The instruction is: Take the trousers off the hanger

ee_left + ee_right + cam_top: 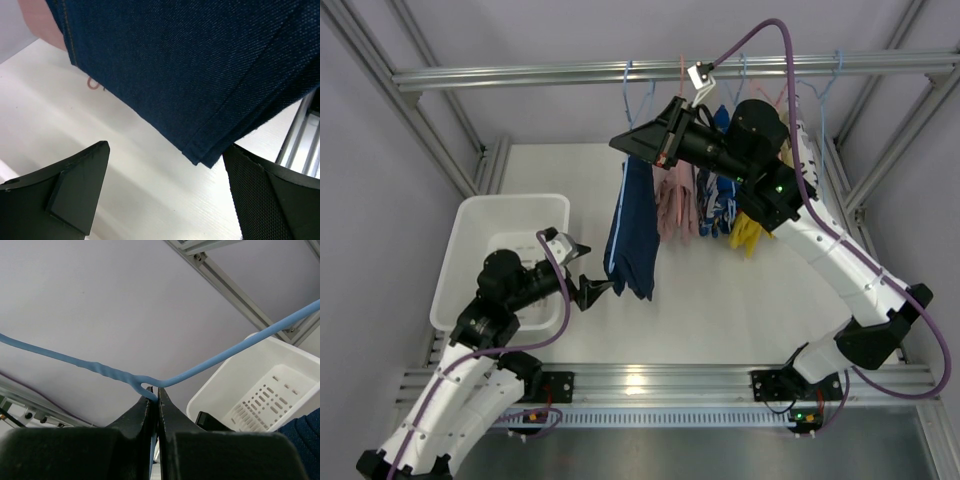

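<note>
The right gripper (154, 396) is pinched together on the twisted neck of a blue wire hanger (215, 362). It holds the hanger just below the rail (570, 72), and the navy trousers (632, 230) hang from it above the tabletop (720, 300). The left gripper (165, 150) waits with its fingers apart at the lower hem, clamped on nothing. The pink trousers (675, 205) hang just beside the navy pair, on the right side.

The likeliest trouble is a poor bite. The left wrist view shows only a corner of the hem near the fingers, so a close from here could catch one thin edge that slips out under a pull. A firm downward tug brings a second risk: the wire could twist or slide in the right gripper's narrow pinch. The hanger would then tilt and the cloth could bunch on the bar. The neighbouring pink trousers might also be dragged along. A released garment could land on the tabletop and miss the white bin (470, 215).
</note>
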`<state>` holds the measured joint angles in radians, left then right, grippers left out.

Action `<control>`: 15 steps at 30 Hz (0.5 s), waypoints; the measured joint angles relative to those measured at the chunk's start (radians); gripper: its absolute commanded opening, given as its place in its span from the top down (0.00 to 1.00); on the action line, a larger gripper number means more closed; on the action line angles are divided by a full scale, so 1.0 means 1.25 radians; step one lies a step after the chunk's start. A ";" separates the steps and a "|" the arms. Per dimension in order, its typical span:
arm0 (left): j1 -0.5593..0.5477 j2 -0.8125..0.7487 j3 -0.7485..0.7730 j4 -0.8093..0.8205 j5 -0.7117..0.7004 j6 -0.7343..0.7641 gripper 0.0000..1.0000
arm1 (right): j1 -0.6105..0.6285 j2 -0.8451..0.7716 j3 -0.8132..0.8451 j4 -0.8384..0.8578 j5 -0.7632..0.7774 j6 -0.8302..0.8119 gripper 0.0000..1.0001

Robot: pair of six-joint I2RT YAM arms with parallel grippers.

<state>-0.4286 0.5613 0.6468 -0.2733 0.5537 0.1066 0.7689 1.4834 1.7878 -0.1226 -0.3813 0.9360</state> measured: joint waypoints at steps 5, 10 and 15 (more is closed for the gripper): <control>-0.006 0.017 -0.002 0.029 -0.050 -0.004 0.01 | 0.000 0.002 0.001 -0.002 0.011 -0.001 1.00; -0.007 0.028 -0.002 0.045 -0.042 -0.018 0.01 | 0.001 0.008 0.001 -0.004 0.018 -0.007 1.00; -0.009 0.014 -0.002 0.059 -0.037 -0.036 0.01 | 0.001 0.012 0.001 -0.004 0.018 -0.010 1.00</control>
<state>-0.4404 0.5789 0.6437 -0.1993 0.5079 0.0620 0.7696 1.4979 1.7889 -0.1276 -0.3588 0.9230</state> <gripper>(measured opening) 0.990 0.022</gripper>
